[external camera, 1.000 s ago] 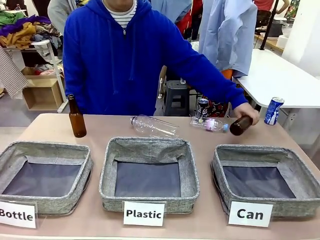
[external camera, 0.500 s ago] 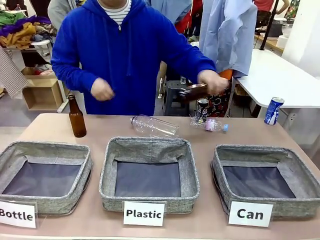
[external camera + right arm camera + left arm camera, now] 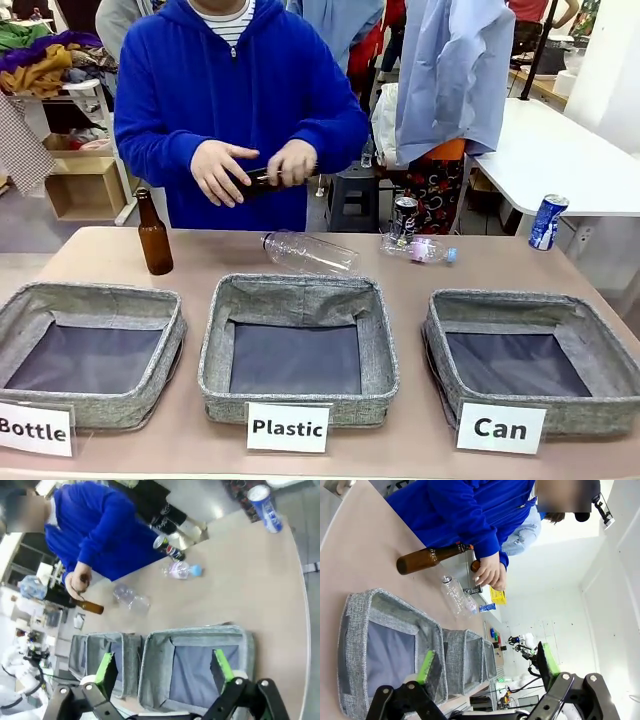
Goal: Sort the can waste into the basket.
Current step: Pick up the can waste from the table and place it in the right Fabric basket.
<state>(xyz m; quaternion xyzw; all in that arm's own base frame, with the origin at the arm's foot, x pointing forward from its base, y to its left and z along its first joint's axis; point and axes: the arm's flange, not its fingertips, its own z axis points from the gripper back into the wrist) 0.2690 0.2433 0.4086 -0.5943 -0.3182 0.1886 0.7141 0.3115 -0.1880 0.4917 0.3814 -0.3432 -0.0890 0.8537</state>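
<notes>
A blue can (image 3: 547,222) with white lettering stands at the table's far right corner. A dark can (image 3: 404,215) with red and blue marks stands at the far edge, right of the middle. The right wrist view shows the blue can (image 3: 263,502) and the dark can (image 3: 169,548) too. The grey basket (image 3: 500,300) behind the "Can" sign (image 3: 500,428) sits front right with nothing in it. My right gripper (image 3: 164,667) hovers open short of that basket (image 3: 200,631). My left gripper (image 3: 487,664) is open and points nearly level.
Across the table, a person in a blue hoodie holds a brown bottle (image 3: 262,181) in both hands. Another brown bottle (image 3: 153,235) stands far left. A clear bottle (image 3: 308,252) and a small pink-labelled bottle (image 3: 420,248) lie near the far edge. The "Plastic" basket (image 3: 297,290) sits in the middle.
The person lifted a brown bottle off the table's right side and drew it to the chest, now gripping it with both hands. Cans and baskets have not moved.
</notes>
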